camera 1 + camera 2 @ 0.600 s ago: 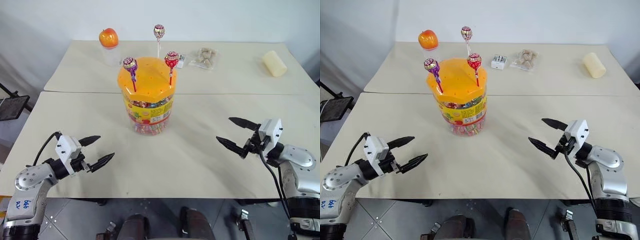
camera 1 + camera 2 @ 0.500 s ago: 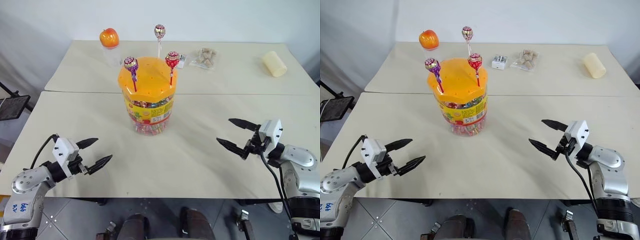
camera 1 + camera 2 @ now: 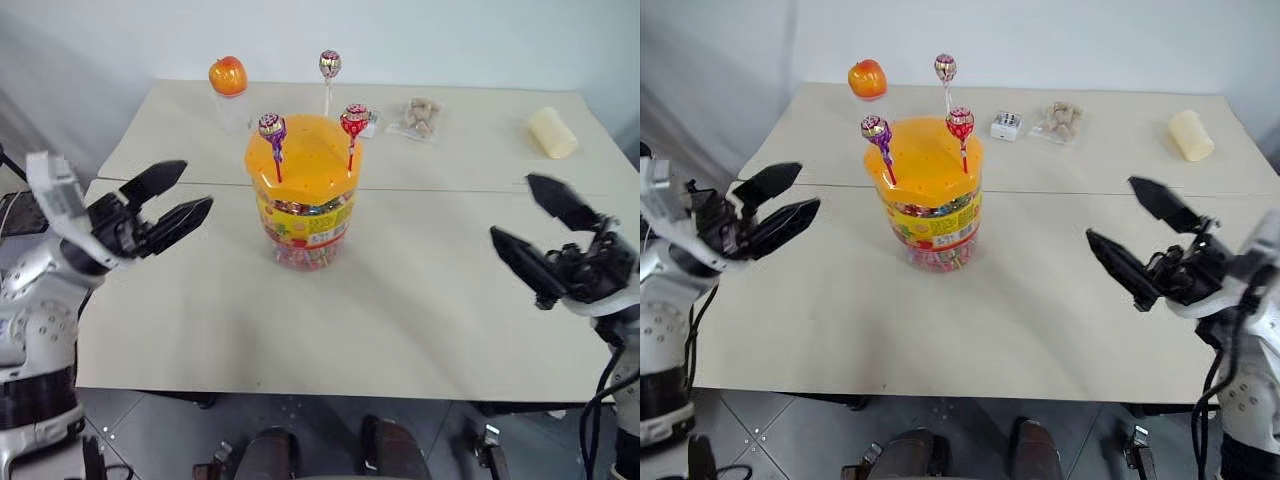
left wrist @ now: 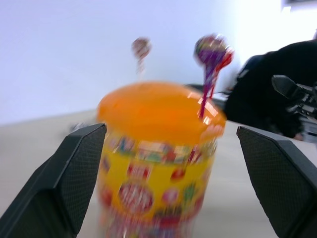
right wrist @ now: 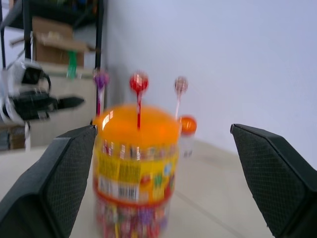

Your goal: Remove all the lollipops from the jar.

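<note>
Left eye view: the jar stands a little left of centre on the pale surface, its orange lid up, with all three lollipops planted in the lid. The purple lollipop sits at about 9 o'clock on the lid, the red lollipop at about 2 o'clock, and the pink lollipop rises at 12 o'clock on its white stick, at the lid's far edge. The left gripper hangs at 9 o'clock from the jar, jaws spread wide and empty, well apart from it. The right gripper hangs at about 4 o'clock, equally wide open and holding nothing. Judging by this, the task is at its first step: the approach, with no lollipop lifted yet.

Right eye view: same layout. An orange apple-shaped thing sits at 11 o'clock from the jar, a wrapped snack packet at 1 o'clock.

Left wrist view: the jar lies straight ahead between the two open fingers, the purple lollipop nearest this side.

Right wrist view: the jar is framed between the spread fingers, the red lollipop standing toward this arm.

The next move likely calls for one gripper to come in above the lid, line its jaws either side of a thin stick below the candy ball, pinch, and draw straight up along the stick so the jar does not tip. The purple one suits the left arm, the red the right.
</note>
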